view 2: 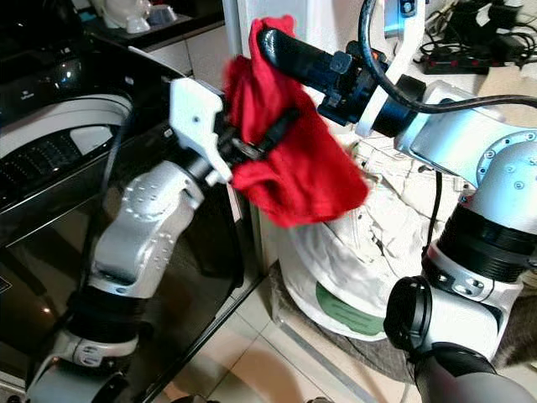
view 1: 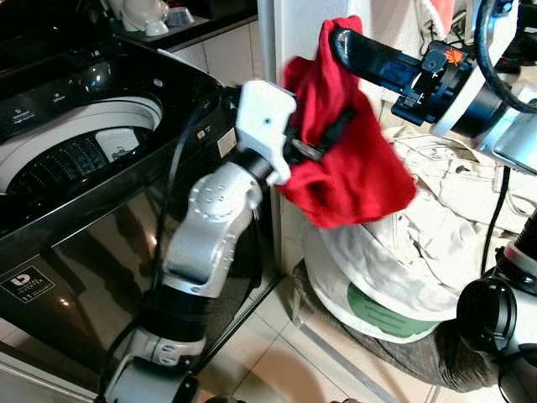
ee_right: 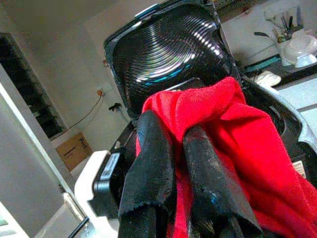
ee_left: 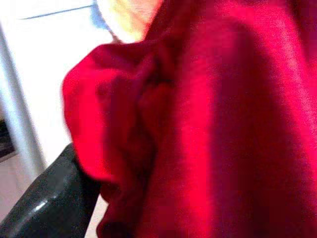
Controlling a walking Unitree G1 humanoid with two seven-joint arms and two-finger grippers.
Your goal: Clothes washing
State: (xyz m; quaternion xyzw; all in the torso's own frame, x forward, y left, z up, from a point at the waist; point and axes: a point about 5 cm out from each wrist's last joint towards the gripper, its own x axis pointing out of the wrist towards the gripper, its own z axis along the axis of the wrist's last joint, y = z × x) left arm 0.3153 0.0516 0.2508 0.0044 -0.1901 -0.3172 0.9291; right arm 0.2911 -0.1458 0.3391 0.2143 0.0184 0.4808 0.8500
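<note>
Pale floor tiles (view 1: 277, 353) and a white wall lie behind a red cloth (view 1: 348, 164) that hangs in the air between the two arms, above and beside the things on the floor. At its top edge the right gripper (view 1: 340, 38) has both black fingers (ee_right: 148, 163) pressed together on a fold of the fabric; in the right wrist view the red cloth bulges out between and beyond the two fingers. At the side of the cloth that faces the machine, the left gripper (view 1: 315, 143) reaches into the fabric, and its thin black fingers lie across the red surface; whether they pinch the cloth I cannot tell, because the folds cover the tips. The rest of the cloth droops below both grippers in a loose bundle. Just under the hanging cloth stands a white laundry bag (view 1: 394, 260) with a green mark, full of pale crumpled clothes (view 1: 453, 176). On the far side of the left gripper from the bag is a black top-loading washing machine (view 1: 101, 168), with its lid (ee_right: 168, 49) raised and the round drum (view 1: 67, 151) open.
</note>
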